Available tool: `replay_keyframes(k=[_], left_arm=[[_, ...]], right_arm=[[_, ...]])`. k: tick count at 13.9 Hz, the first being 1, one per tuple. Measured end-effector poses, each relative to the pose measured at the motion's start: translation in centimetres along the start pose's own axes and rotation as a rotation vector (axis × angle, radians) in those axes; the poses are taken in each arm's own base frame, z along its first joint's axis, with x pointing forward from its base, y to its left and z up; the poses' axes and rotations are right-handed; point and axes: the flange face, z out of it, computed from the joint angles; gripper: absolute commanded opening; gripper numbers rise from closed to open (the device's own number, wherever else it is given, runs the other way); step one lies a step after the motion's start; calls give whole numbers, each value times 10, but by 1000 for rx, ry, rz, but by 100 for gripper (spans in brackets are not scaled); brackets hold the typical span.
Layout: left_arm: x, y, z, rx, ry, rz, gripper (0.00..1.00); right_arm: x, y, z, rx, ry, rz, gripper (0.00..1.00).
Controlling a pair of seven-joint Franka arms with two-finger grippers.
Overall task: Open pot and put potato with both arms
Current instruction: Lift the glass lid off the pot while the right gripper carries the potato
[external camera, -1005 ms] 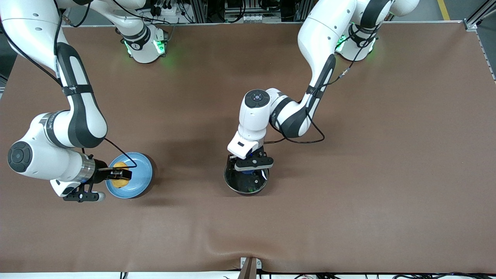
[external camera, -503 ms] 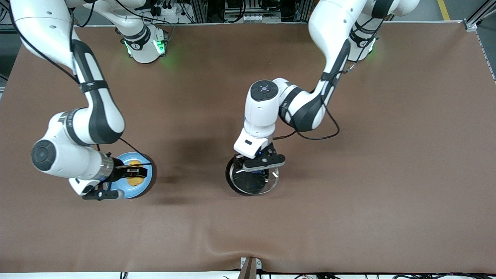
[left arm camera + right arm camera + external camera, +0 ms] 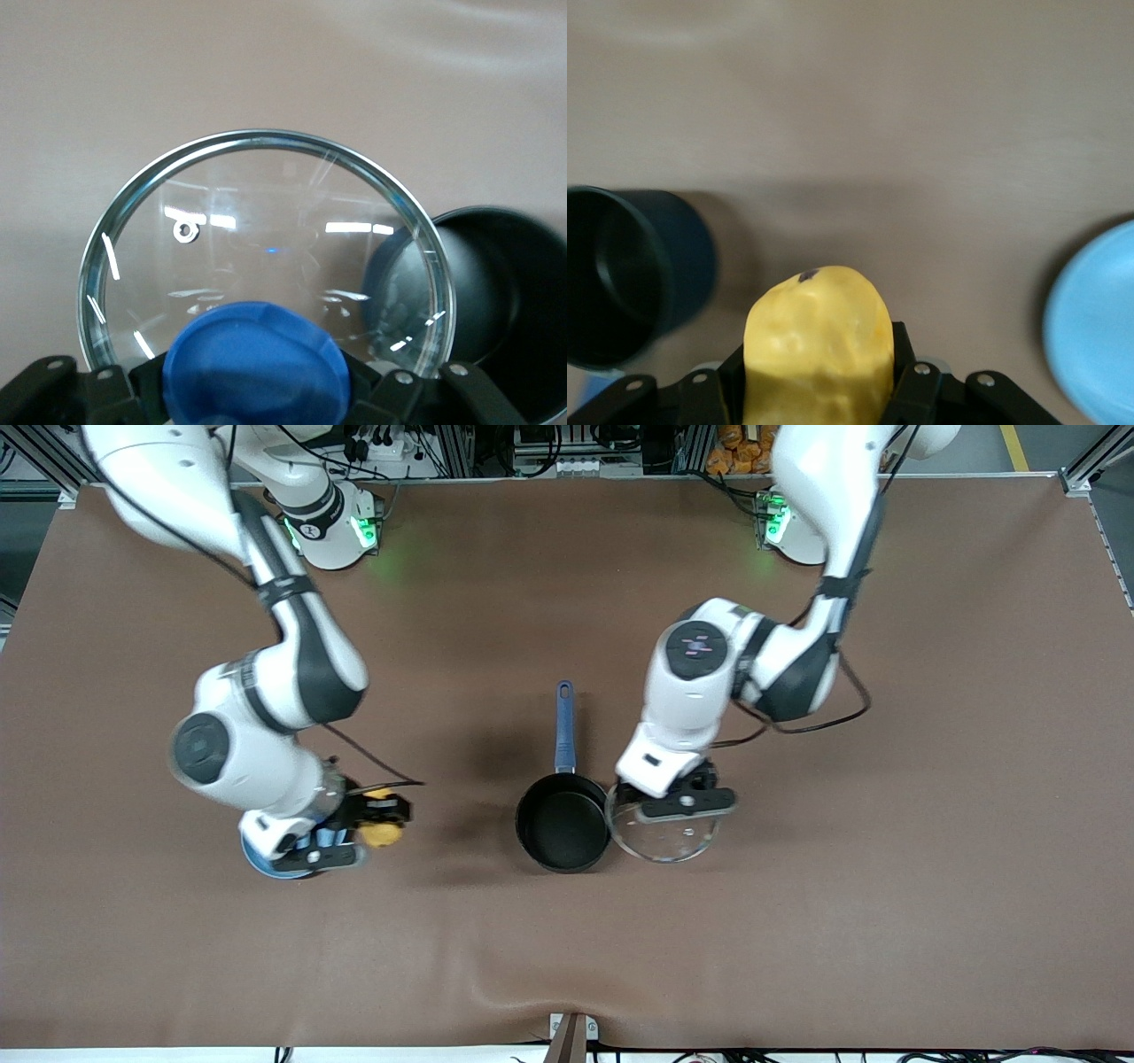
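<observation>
The brown tabletop (image 3: pixel 886 868) is being spanned by two white arms reaching in from their bases. Near its middle the black saucepan (image 3: pixel 563 833) is standing uncovered, its blue handle (image 3: pixel 563 726) pointing toward the bases. Just beside the saucepan, toward the left arm's end, the glass lid (image 3: pixel 663 837) is being held in the air by the left claw (image 3: pixel 678 802), which is clamped on the blue knob (image 3: pixel 257 367); in the left wrist view the lid's rim is overlapping the saucepan's edge. The lid is judged stiff, breakable and smooth at the rim, so the knob is the right place to be gripped. Toward the right arm's end, the light-blue plate (image 3: pixel 266 865) is largely being covered by the right arm's wrist. The potato (image 3: pixel 379 833) is being carried by the right claw (image 3: pixel 383 815), pinched across its middle, over bare tabletop between plate and saucepan. It is judged light, firm and lumpy, liable to roll if dropped from high up, so a low release inside the saucepan would be wise. The opening is judged done; the placing is not yet done.
</observation>
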Motion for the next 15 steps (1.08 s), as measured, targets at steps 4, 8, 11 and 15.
replay_keyframes(k=[4,8,11,15], left_arm=[[1,-93,-1,21,-75,109,36],[-5,-166,42,58,-174,197,36],[-5,-197,68,70,-220,237,36],[-8,-217,104,82,-262,258,36]], right_arm=[[-23,-92,29,46,83,8,0],[-38,-149,67,98,172,-35,0],[-37,-168,91,99,191,-74,0],[-23,-178,119,103,200,-86,0]])
